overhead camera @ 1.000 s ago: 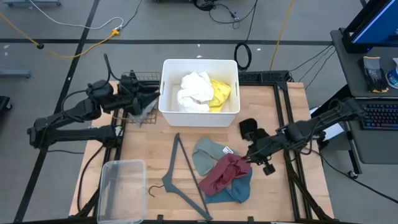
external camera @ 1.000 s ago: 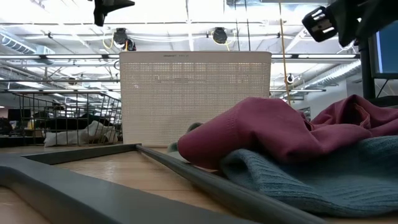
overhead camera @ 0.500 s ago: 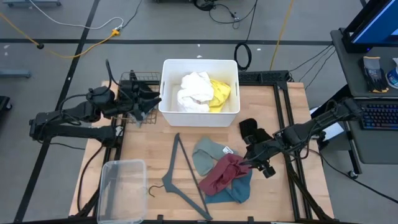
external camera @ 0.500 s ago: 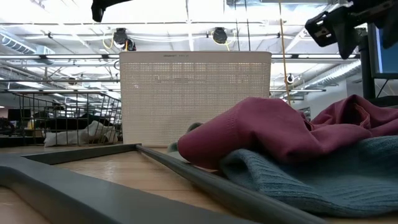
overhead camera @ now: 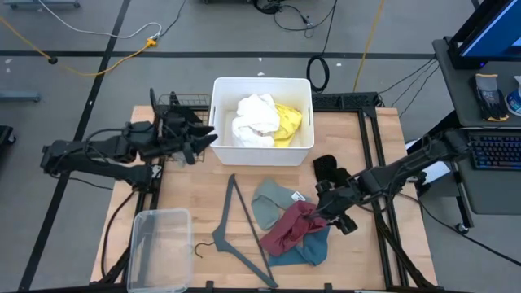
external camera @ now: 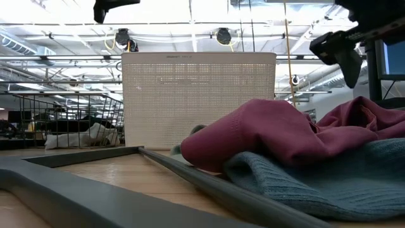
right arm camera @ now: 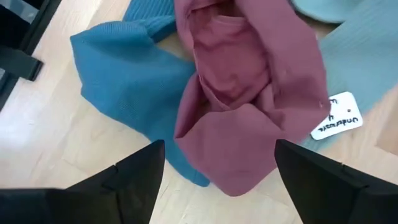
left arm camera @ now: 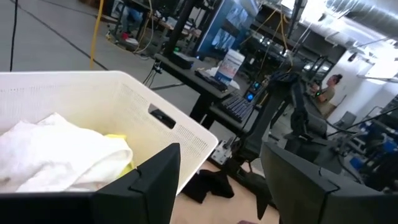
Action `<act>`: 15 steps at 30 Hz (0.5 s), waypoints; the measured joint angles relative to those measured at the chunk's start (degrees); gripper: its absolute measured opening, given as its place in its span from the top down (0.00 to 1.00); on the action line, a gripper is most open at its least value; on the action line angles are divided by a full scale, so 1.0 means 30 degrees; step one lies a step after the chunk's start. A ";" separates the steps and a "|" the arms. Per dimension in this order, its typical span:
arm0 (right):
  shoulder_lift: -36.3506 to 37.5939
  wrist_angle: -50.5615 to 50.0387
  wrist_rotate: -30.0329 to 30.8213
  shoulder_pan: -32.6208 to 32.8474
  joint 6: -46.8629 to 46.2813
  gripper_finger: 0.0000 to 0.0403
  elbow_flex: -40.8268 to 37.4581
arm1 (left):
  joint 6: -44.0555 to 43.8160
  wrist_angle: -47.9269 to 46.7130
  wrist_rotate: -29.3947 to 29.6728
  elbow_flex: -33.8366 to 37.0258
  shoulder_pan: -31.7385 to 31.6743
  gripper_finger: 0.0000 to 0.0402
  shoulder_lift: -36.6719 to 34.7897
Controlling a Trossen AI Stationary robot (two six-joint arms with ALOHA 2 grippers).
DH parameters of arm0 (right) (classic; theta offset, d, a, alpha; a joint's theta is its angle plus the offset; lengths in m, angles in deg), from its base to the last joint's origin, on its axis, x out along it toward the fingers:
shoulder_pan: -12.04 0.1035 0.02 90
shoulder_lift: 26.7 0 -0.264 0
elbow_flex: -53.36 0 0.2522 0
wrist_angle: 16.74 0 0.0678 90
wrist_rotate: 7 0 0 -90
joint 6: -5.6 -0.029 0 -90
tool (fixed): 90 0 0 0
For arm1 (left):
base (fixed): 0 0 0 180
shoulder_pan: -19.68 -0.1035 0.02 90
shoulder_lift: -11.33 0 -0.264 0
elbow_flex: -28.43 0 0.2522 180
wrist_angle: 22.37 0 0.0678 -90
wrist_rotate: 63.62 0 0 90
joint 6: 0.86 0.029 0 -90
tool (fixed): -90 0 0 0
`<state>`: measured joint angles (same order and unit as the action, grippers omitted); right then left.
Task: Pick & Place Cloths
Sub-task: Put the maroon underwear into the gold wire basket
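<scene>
Wooden slats make up your table point(overhead camera: 195, 203), seen from above, with cables on the grey floor around it. At the far edge stands a white bin point(overhead camera: 218, 146) already holding the white cloth point(overhead camera: 254, 120) and the yellow cloth point(overhead camera: 290, 122).

Near the front lies a pile: the maroon cloth point(overhead camera: 291, 228) on top of the teal cloth point(overhead camera: 313, 248), with the sage cloth point(overhead camera: 267, 202) touching them on the bin side. A black cloth point(overhead camera: 327, 168) lies apart, nearer the right edge. A grey hanger point(overhead camera: 240, 224) rests beside the pile, and a clear tub point(overhead camera: 159, 244) sits at the front left corner.

Your right tool point(right arm camera: 214, 180) has dropped lower over the last second and its fingers have spread wide; it now hangs empty just above the maroon cloth, which fills its wrist view. That reads as the approach to a pick, with the grasp not yet made.

Your left tool point(left arm camera: 217, 186) waits beside the bin's left wall, fingers parted and holding nothing.

Two cloths appear placed; at least four remain on the table.
</scene>
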<state>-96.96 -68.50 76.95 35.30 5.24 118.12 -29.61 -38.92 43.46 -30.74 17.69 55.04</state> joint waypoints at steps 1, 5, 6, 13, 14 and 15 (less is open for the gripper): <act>-0.0049 0.0007 -0.0014 -0.0056 0.0028 0.26 0.0000 | -0.0003 0.0000 0.0010 0.0000 0.0066 0.44 0.0136; -0.0257 0.0029 -0.0308 -0.0491 0.0424 0.26 0.0000 | -0.0007 0.0008 0.0015 0.0000 0.0119 0.44 0.0707; -0.0293 0.0058 -0.0631 -0.0670 0.0446 0.26 0.0000 | -0.0032 0.0013 0.0015 0.0000 0.0113 0.44 0.0835; -0.0688 0.0167 -0.1070 -0.1852 0.0308 0.26 0.0007 | 0.0070 0.0022 0.0026 0.0000 0.0104 0.44 0.1228; -0.0805 0.0155 -0.1070 -0.2018 0.0106 0.26 0.0007 | 0.0142 0.0028 0.0028 0.0000 0.0104 0.44 0.1228; -0.0963 0.0198 -0.1070 -0.2191 -0.0126 0.26 0.0007 | 0.0228 0.0048 0.0035 0.0000 0.0104 0.44 0.1213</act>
<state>-99.85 -67.91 73.74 28.73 4.86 118.14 -28.93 -38.78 43.57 -30.74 18.01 58.68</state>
